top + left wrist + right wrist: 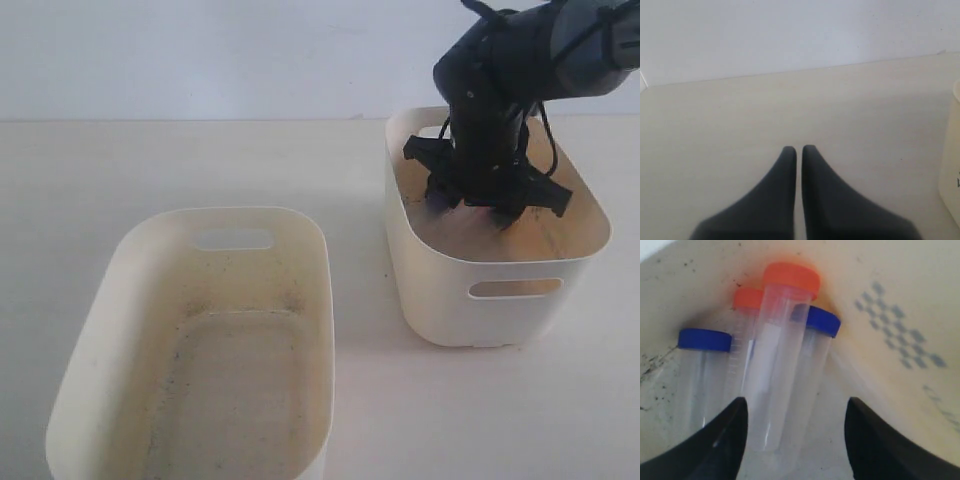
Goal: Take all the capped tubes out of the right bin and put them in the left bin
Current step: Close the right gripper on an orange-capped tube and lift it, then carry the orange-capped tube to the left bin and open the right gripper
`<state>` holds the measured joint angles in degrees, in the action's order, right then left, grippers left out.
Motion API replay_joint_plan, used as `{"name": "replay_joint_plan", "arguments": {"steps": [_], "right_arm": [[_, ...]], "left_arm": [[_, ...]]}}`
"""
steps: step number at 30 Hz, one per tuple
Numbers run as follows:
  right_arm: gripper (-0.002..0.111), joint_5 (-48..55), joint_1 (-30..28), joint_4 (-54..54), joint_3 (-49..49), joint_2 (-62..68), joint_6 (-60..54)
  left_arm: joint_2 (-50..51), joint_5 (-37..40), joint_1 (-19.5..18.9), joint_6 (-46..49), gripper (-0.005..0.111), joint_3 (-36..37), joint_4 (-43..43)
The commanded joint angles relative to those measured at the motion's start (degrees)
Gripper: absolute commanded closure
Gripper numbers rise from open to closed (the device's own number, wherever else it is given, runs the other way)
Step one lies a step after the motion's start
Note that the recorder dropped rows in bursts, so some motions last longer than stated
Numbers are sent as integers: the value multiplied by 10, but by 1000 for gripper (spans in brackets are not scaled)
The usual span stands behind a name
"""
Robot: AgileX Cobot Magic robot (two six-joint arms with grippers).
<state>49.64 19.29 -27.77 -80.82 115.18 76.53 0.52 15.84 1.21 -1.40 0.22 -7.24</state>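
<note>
Several capped tubes lie side by side in the right bin [495, 300], against the wall with the diamond mark [900, 332]. An orange-capped tube with a white label [775, 365] lies on top, between a second orange-capped tube [747, 302] and a blue-capped tube [812, 355]; another blue-capped tube [702, 365] lies apart at the side. My right gripper [796, 407] is open low inside this bin, its fingers [727, 440] straddling the lower ends of the top orange tube and the blue one beside it. The grime-speckled left bin [200, 340] holds nothing. My left gripper [799, 149] is shut over bare table.
The right arm [500, 110] reaches down into the right bin from above and hides the tubes in the exterior view. A cream bin's wall [952, 165] shows at the edge of the left wrist view. A pale wall stands behind the table.
</note>
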Motion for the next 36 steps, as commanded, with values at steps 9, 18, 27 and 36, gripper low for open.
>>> {"name": "replay_joint_plan", "arguments": {"steps": [9, 18, 27, 36], "right_arm": [[57, -45, -5, -14, 2, 56, 12], [108, -36, -5, -57, 2, 17, -7], [108, 12, 13, -57, 2, -77, -127], [108, -9, 122, -40, 4, -221, -254]], "left_arm": [[-1, -9, -1, -7, 102, -2, 4], [-1, -9, -1, -7, 102, -2, 4], [-1, -9, -1, -7, 102, -2, 4], [-1, -9, -1, -7, 102, -2, 4]]}}
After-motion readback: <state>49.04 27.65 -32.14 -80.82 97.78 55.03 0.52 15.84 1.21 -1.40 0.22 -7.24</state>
